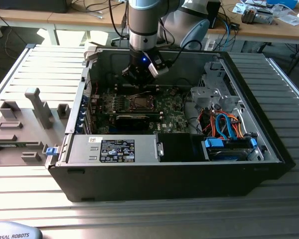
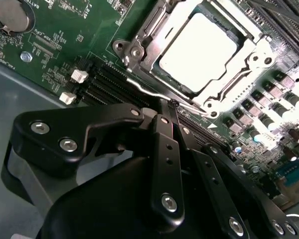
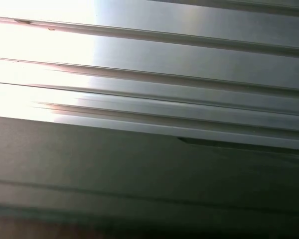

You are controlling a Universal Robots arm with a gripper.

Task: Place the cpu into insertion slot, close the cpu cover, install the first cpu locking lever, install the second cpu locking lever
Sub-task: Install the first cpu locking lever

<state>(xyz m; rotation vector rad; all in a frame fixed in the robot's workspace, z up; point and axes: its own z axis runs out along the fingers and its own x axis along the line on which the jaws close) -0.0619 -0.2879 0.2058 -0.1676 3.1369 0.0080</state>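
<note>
ribbed grey counter (image 1: 35, 64) carries an open black computer case (image 1: 249, 174) at mid-frame. inside, the motherboard (image 2: 65, 55) holds the cpu (image 2: 198, 50) in its socket, the cpu cover (image 2: 246, 64) closed around it. the hand (image 2: 170, 110), pressed together, hovers just beside the socket.

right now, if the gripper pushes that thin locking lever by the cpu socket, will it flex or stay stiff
Probably springy: the locking lever is a thin bent wire beside the cpu cover. Its shiny, rounded metal may slide off the gripper, which sits close by.
</note>
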